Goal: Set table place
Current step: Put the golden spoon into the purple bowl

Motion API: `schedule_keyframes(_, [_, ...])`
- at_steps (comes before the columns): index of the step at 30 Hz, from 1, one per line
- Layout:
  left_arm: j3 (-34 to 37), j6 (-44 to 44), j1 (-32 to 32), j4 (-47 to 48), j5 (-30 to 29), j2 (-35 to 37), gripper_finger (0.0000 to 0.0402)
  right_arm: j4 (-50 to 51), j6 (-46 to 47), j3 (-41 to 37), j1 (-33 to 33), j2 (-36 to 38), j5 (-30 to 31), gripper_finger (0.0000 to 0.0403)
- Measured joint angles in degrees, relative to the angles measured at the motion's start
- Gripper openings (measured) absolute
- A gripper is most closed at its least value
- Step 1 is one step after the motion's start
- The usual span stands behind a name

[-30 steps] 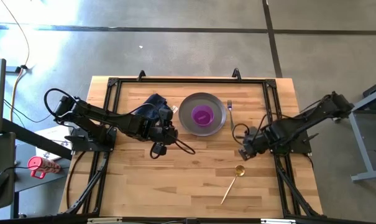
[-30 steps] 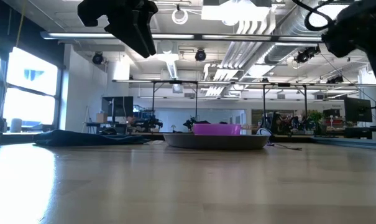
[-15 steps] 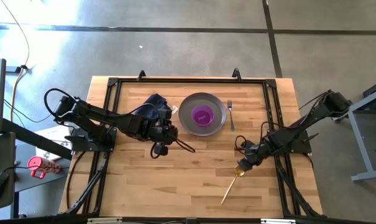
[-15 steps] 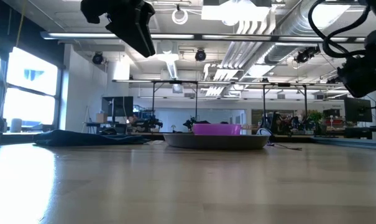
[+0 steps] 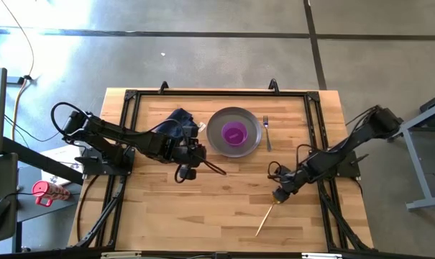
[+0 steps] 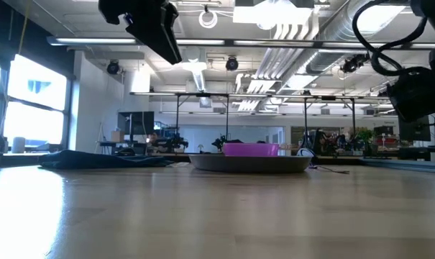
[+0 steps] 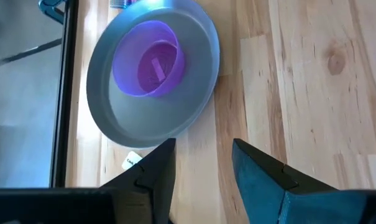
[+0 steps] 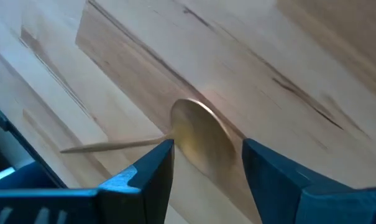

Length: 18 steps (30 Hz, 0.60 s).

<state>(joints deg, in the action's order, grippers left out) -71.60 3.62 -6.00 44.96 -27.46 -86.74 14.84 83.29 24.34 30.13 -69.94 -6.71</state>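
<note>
the right gripper (image 5: 277,193) is low over the near right part of the wooden table (image 5: 224,205), right at the bowl end of the slim gold spoon (image 5: 265,218). in the right wrist view its two dark fingers (image 8: 151,168) stand apart with the spoon's bowl (image 8: 200,136) between them, not closed on it (whether a fingertip touches the metal cannot be told). the spoon lies flat on the planks, its handle running away from the gripper toward the table's near edge, well apart from the other pieces.

the left gripper (image 5: 188,172) hangs above the table just beside the plate, on its left and a little nearer. its fingers (image 7: 155,173) are spread and hold nothing, with bare wood showing between them.

the round grey metal plate (image 5: 235,117) sits toward the far middle of the table with the small magenta bowl (image 5: 234,133) inside it, upright. the fork (image 5: 267,132) lies just right of the plate, apart from its rim, roughly parallel to the table's side edge. the dark navy napkin (image 5: 179,120) lies bunched to the left of the plate, partly under the left arm.

in the low view the plate (image 6: 249,163) and bowl (image 6: 250,150) show level on the tabletop, the napkin (image 6: 106,160) as a low dark heap to their left.
</note>
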Motion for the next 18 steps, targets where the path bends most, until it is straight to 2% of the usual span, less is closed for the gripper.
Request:
schedule_keyframes(4, [-0.01, 0.02, 0.00, -1.12, -0.02, 0.00, 0.0143, -2.96, -1.27, 0.09, -0.05, -4.07, -0.82, 0.0177])
schedule_keyframes(6, [-0.02, 0.02, 0.00, -1.75, -0.04, 0.00, 0.0143, -3.22, -1.27, 0.22, -0.07, -5.17, -0.93, 0.0161])
schedule_keyframes(8, [-0.02, -0.09, 0.00, -1.90, -0.02, 0.00, 0.0143, -2.99, -1.52, 0.22, -0.07, -5.43, -0.89, 0.0129])
schedule_keyframes(12, [-0.02, -1.90, 0.00, -2.00, 0.00, 0.00, 0.0143, -1.79, -3.37, -0.11, 0.03, -4.44, 1.12, 0.0029])
schedule_keyframes(13, [-0.02, -2.84, 0.00, -2.13, 0.00, 0.00, 0.0143, -3.16, -3.92, -0.15, 0.01, -4.14, 2.64, 0.0016])
schedule_keyframes(18, [0.01, -6.61, 0.00, -7.72, 3.29, 0.00, 0.0143, -2.47, -4.78, 1.60, -1.37, -2.22, 8.99, 0.0004])
